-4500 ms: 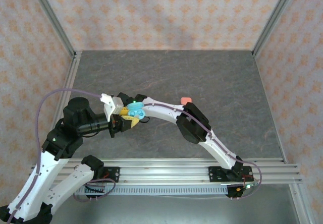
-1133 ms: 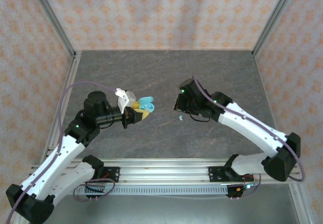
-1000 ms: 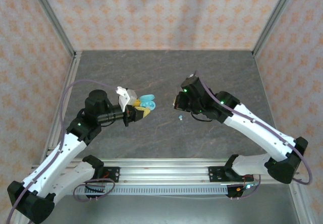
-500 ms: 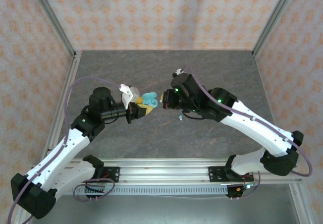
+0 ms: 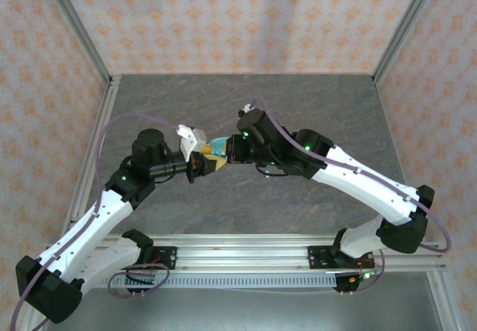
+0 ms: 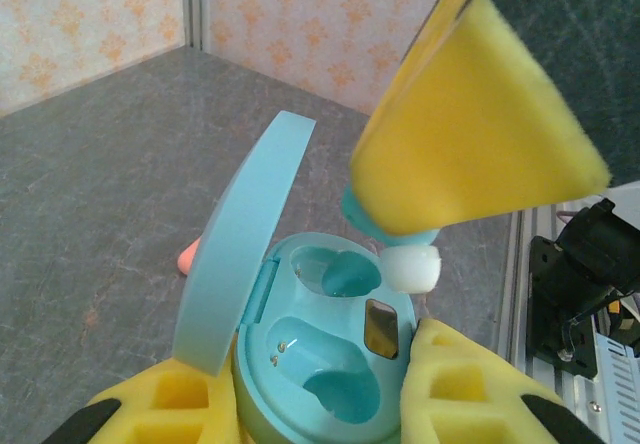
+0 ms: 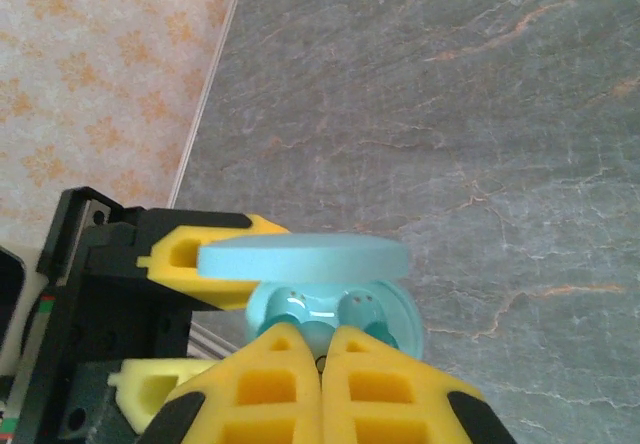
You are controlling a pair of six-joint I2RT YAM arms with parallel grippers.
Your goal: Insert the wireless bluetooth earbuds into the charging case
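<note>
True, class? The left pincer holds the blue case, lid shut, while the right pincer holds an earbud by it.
No: the left wrist view shows the lid open. The left pincer holds the blue case; the right pincer holds an earbud by it.

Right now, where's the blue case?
Left of centre in the top view, the case sits lid-open in the left gripper, facing the right gripper, which holds an earbud at its sockets.
</note>
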